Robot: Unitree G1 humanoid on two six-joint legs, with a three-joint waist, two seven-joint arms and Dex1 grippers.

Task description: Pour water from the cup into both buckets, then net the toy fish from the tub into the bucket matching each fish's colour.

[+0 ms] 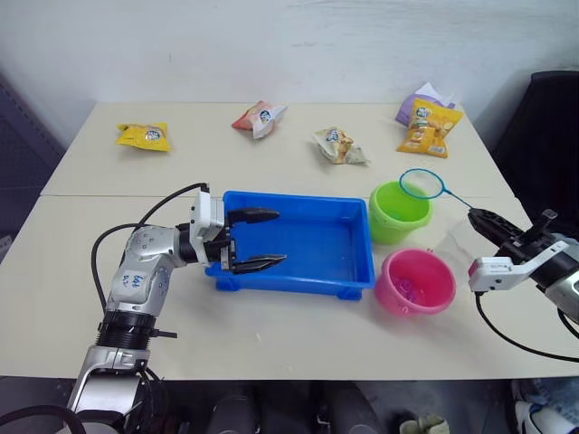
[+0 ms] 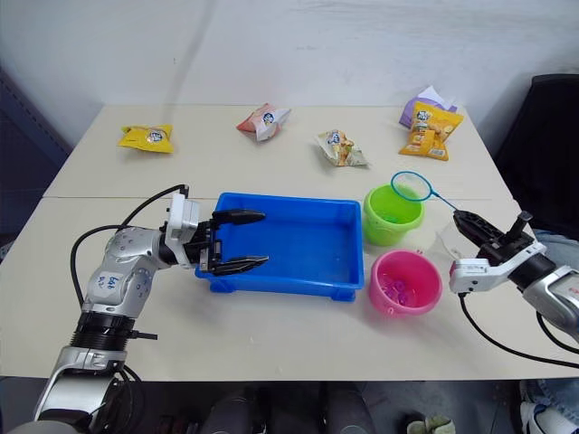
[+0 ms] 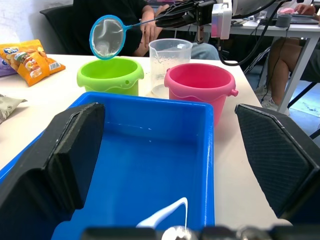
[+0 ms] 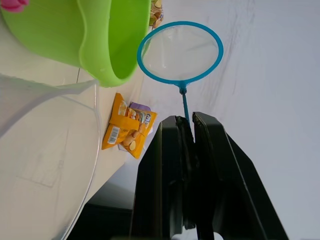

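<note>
Beige table with five snack packets along its far edge: one yellow packet, one red-and-white packet, one pale packet, and an orange packet lying on a purple packet at the far right corner. Shallow bright blue plastic tub mid-table; left gripper, fingers spread wide, straddles its left end. Two round pails to its right: lime green bucket farther, pink bucket nearer, small pink toy fish inside. Clear plastic measuring cup stands beside both. Right gripper pinches the thin handle of the light blue hoop net, hoop above the green bucket's rim.
</note>
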